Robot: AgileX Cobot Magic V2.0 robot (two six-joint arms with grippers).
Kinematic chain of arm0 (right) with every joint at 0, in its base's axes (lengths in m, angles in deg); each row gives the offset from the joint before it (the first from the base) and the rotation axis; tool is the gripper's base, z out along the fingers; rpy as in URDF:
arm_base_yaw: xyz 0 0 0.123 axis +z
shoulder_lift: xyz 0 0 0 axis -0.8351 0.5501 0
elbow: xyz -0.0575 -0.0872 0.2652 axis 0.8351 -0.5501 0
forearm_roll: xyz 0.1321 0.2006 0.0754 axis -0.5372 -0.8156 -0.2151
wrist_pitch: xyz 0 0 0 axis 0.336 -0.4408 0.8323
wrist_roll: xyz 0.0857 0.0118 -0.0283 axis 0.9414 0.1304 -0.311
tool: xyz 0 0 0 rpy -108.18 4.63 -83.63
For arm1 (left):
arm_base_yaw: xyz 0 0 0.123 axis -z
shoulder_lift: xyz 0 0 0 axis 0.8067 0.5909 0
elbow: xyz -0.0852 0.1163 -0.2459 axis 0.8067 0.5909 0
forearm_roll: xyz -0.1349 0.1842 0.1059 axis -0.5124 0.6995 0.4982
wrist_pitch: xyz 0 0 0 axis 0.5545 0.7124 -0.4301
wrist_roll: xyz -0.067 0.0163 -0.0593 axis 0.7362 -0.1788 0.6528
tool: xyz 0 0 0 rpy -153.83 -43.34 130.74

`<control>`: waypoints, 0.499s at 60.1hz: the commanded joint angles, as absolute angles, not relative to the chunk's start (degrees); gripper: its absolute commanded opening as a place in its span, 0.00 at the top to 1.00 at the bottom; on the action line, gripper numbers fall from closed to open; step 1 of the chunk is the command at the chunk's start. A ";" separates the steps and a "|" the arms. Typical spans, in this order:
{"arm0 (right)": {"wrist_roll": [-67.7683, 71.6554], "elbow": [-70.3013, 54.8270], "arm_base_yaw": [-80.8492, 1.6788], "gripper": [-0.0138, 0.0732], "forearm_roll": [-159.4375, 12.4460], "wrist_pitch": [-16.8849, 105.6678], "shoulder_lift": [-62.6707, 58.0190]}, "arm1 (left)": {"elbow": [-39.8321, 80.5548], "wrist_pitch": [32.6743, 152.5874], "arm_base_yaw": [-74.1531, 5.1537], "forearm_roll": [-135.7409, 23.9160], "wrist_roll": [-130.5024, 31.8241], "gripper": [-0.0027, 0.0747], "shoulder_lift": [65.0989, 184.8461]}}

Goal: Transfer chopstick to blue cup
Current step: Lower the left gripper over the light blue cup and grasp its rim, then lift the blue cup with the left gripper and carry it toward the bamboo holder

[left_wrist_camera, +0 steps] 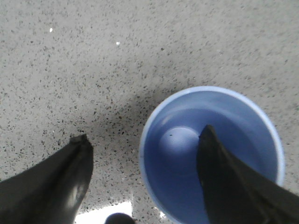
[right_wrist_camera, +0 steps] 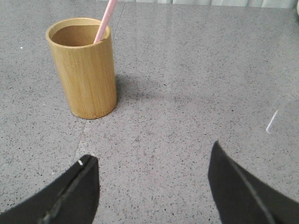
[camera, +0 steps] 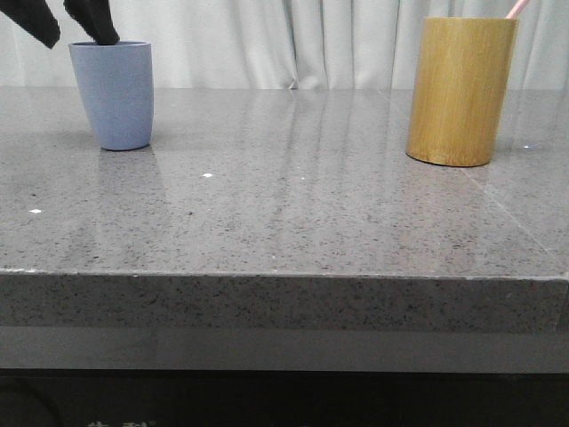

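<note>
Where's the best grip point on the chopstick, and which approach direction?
Probably the exposed upper shaft of the chopstick, above the rim of the bamboo holder; its lower part sits hidden inside. It leans on the rim, so come from above, fingers either side of the stick, and pull up along its tilt. The right gripper is open, nearer to it and short of the holder.

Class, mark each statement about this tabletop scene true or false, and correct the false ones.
1. The chopstick stands in the wooden holder. True.
2. The blue cup lies on its side. False: it stands upright.
3. The left gripper is open above the blue cup. True.
4. The right gripper holds the chopstick. False: it is open and empty.
5. The blue cup has something inside. False: it is empty.
</note>
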State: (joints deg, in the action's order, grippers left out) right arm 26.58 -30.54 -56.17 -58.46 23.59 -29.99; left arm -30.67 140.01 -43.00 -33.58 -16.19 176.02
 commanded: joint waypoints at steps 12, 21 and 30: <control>26.21 -28.56 -56.42 0.26 -57.89 27.91 -29.36 | -33.02 135.81 -42.62 -33.35 -16.02 0.53 175.09; 26.21 -28.56 -56.42 0.26 -57.89 27.91 -29.36 | -33.02 135.95 -42.62 -33.21 -15.91 0.68 175.09; 26.21 -28.56 -56.42 0.26 -57.89 27.85 -29.36 | -33.02 135.86 -42.62 -33.18 -15.91 0.83 175.09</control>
